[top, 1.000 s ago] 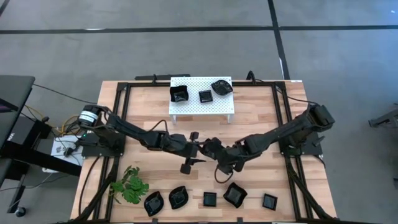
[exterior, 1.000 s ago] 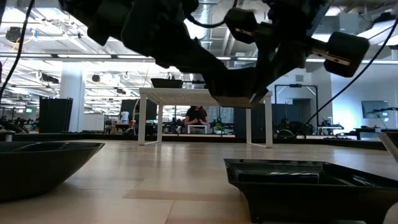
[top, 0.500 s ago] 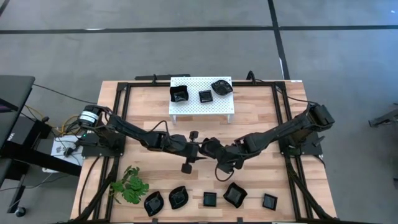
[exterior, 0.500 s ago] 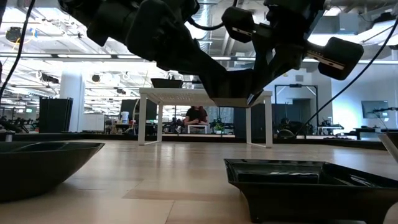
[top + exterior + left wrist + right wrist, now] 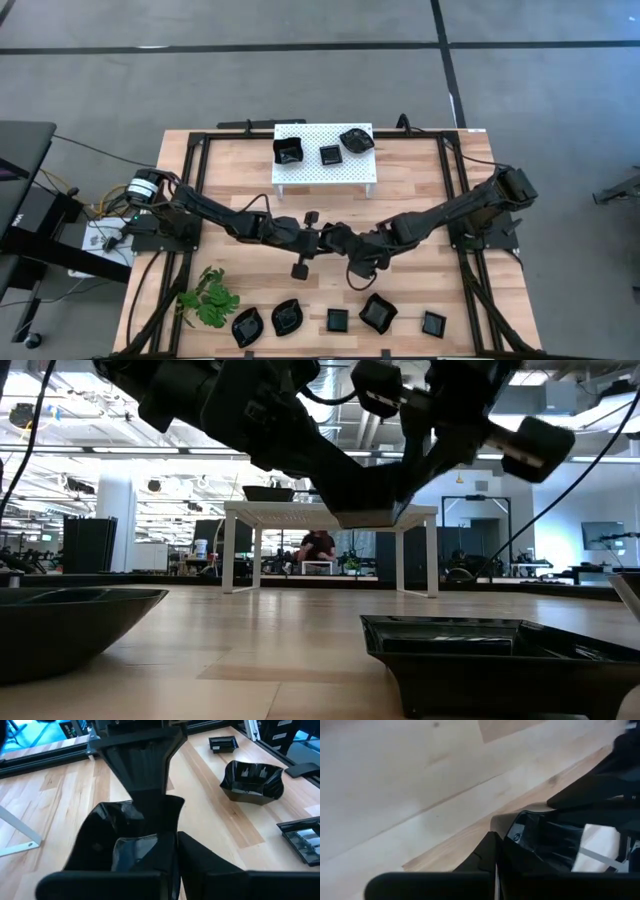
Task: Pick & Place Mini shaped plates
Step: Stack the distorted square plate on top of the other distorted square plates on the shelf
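Both grippers meet above table centre on one mini plate [image 5: 125, 837], held off the wood. Right gripper [image 5: 342, 238] is clamped on it; left gripper [image 5: 322, 238] fingers pinch its other rim. Three plates on the white platform [image 5: 300, 170] at 12 o'clock, five along the 6 o'clock edge.

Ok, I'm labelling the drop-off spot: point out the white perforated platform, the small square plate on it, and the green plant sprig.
white perforated platform [image 5: 362, 169], high view, bare front right corner.
small square plate [image 5: 330, 155], high view, its centre.
green plant sprig [image 5: 211, 298], high view, middle of the leaves.
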### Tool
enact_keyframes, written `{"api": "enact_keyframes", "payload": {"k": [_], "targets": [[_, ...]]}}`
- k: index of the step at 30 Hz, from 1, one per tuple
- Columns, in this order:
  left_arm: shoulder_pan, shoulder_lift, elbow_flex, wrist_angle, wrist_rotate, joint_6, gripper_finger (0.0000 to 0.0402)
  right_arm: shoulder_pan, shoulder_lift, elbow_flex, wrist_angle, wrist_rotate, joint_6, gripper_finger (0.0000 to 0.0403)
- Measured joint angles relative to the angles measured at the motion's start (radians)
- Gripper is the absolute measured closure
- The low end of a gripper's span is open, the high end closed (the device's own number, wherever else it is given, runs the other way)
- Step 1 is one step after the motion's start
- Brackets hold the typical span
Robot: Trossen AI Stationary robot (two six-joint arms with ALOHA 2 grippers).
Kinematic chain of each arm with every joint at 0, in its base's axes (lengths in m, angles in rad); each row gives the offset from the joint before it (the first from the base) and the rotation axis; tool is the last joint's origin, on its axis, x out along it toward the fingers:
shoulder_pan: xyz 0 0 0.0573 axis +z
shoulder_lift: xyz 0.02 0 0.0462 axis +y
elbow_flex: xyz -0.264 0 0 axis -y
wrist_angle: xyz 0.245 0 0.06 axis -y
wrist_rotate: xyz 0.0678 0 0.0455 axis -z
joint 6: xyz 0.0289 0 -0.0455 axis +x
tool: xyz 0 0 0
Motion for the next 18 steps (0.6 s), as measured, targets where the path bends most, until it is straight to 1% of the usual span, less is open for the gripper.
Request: {"api": "enact_keyframes", "payload": {"k": [4, 8, 10, 13, 16, 18], "targets": [[-0.001, -0.001, 0.000, 0.002, 0.001, 0.000, 0.0362, -0.008, 0.000, 0.043, -0.028, -0.041, 0.033, 0.0403], [0.000, -0.002, 0.000, 0.002, -0.003, 0.000, 0.0341, -0.017, 0.000, 0.065, -0.029, -0.042, 0.043, 0.0403], [0.000, -0.001, 0.000, 0.001, -0.007, 0.000, 0.0338, -0.020, 0.000, 0.066, -0.038, -0.042, 0.043, 0.0403], [0.001, 0.000, 0.000, 0.001, -0.007, 0.000, 0.0348, -0.025, 0.000, 0.067, -0.046, -0.049, 0.067, 0.0403], [0.000, 0.000, 0.000, 0.001, -0.001, 0.000, 0.0365, -0.026, 0.000, 0.068, -0.060, -0.107, 0.065, 0.0403], [0.000, 0.000, 0.000, 0.001, 0.002, 0.000, 0.0374, -0.024, 0.000, 0.068, -0.064, -0.121, 0.064, 0.0403]]}}
